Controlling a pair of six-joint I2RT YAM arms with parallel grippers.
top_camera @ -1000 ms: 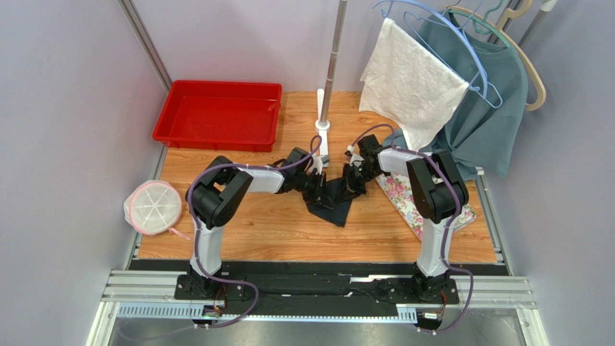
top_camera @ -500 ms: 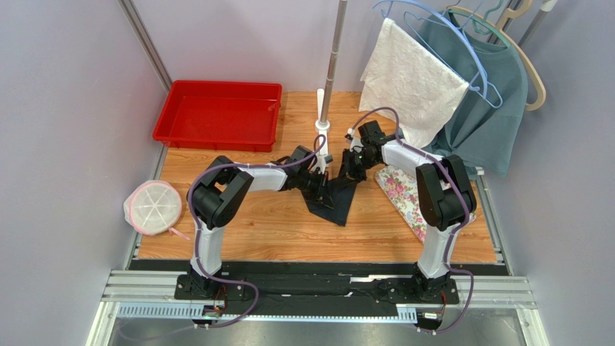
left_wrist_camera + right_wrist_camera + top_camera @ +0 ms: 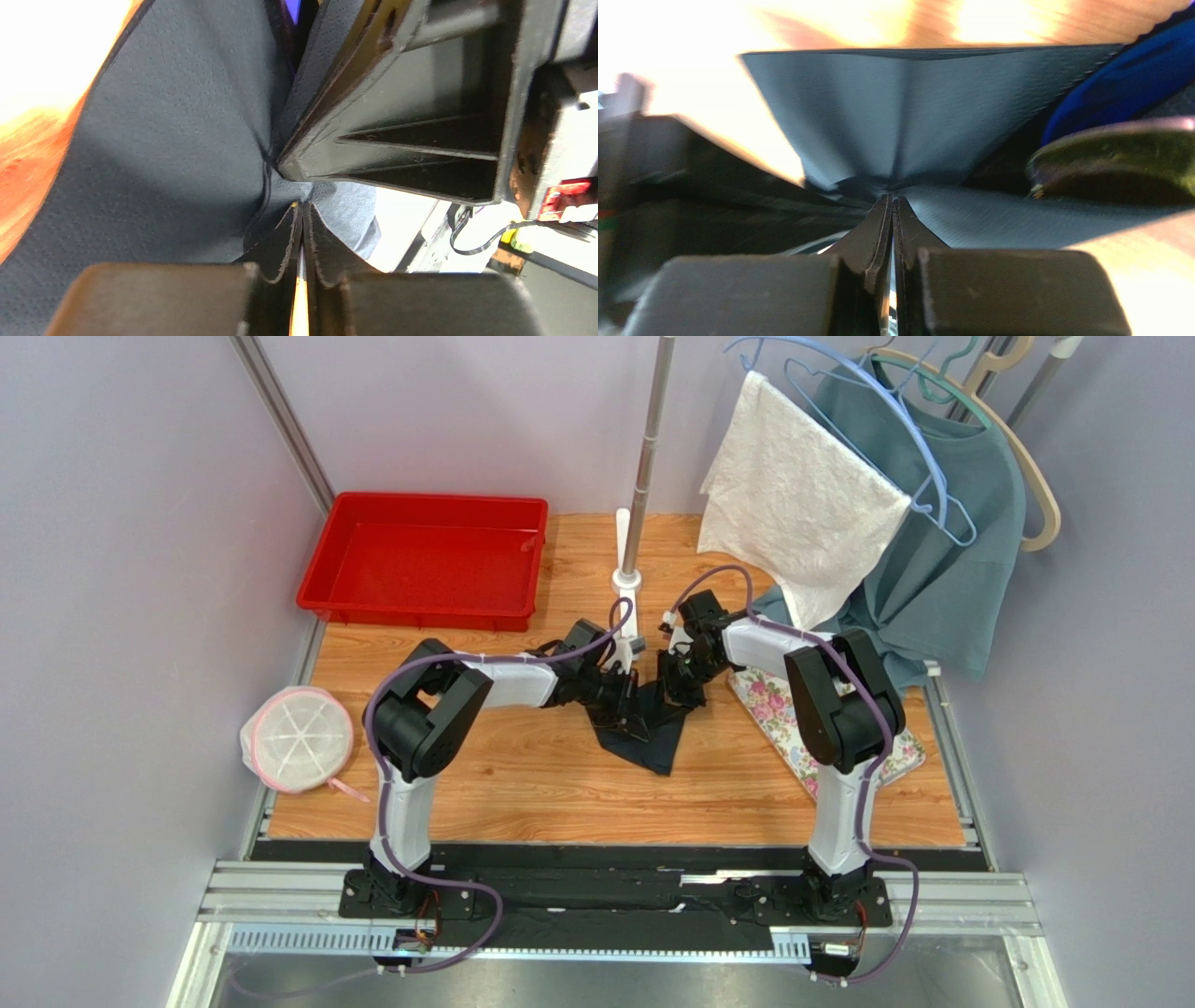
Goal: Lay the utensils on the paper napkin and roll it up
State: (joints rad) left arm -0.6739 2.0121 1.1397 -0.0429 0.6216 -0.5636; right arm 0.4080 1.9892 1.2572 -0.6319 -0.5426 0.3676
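I see my left gripper and right gripper both pinched tight on the napkin, mid-frame on the worktop.

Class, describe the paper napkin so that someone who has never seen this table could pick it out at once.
Start at the wooden table and find the upright metal pole at its far edge. Just in front of the pole's foot lies the paper napkin, a thin sheet. Unlike the floral mat to its right and the white cloth hanging above, it is plain black.
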